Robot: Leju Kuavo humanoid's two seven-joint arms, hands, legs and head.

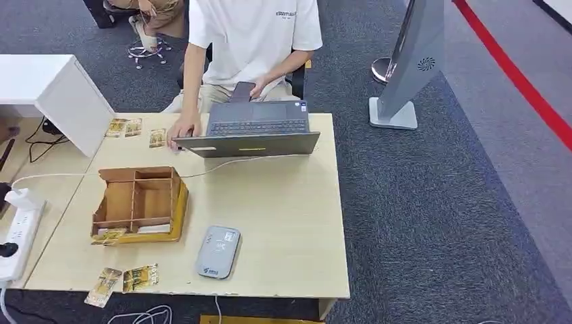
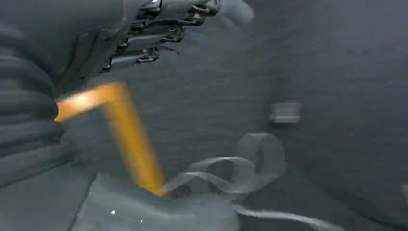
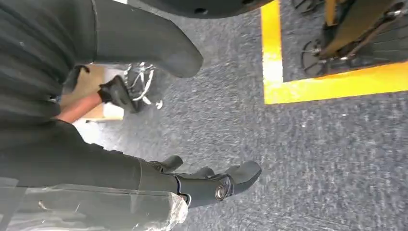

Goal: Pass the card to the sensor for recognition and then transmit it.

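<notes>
Two yellow-printed cards lie at the table's front left edge, one overhanging it. Another card rests in the front of the wooden box. More cards lie at the back left, near the person. The grey card sensor lies flat near the front edge, right of the box. My left hand hangs over dark carpet, blurred, fingers stretched out and holding nothing. My right hand also hangs over the carpet, thumb and fingers apart, empty.
A person in a white shirt sits behind the table with one hand at an open laptop. A cable runs from the laptop to a power strip at the left. A white cabinet and a grey stand flank the table.
</notes>
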